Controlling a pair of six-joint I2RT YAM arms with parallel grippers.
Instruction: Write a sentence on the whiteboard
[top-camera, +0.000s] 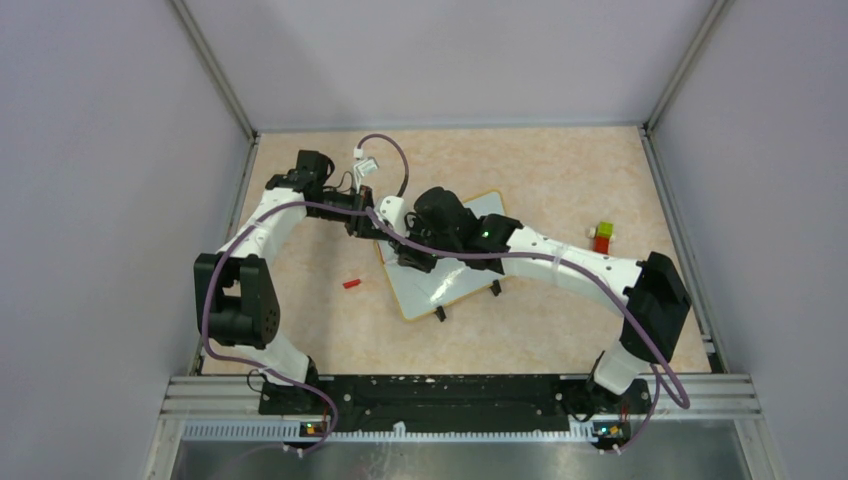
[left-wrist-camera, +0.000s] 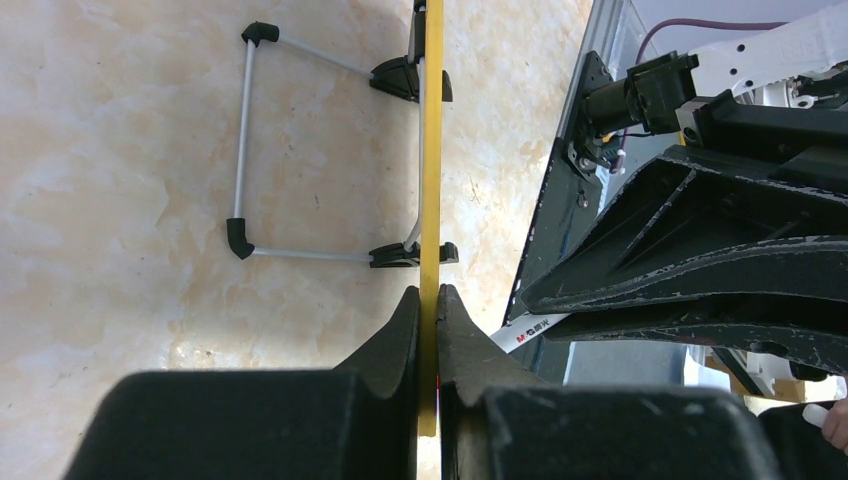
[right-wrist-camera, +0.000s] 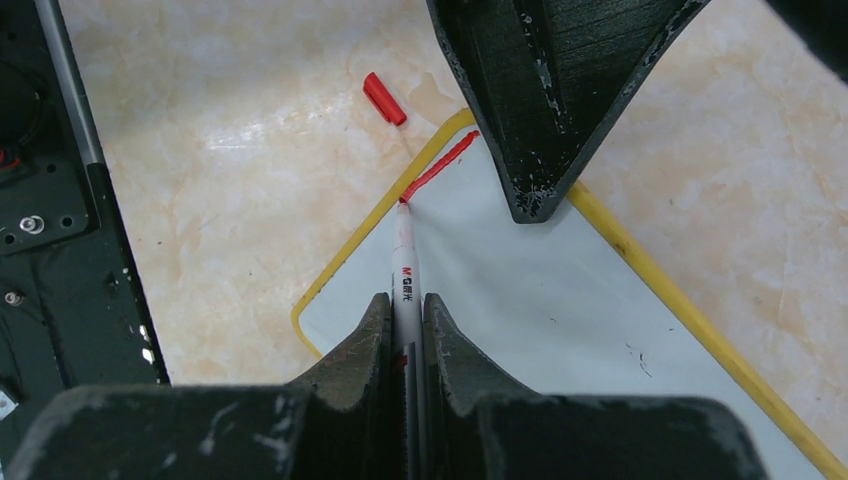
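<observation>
Pale marbled desk carried the whiteboard near its middle, between the two arms, with a loose red cap on the desk near one rounded corner. The left tool was clamped on the board's thin yellow rim, its fingers pressing the edge from both sides well away from the black clip feet. The right tool was clamped on a white marker, whose red tip touched the white face close to that corner, at one end of a short red stroke running just inside the rim.
</observation>
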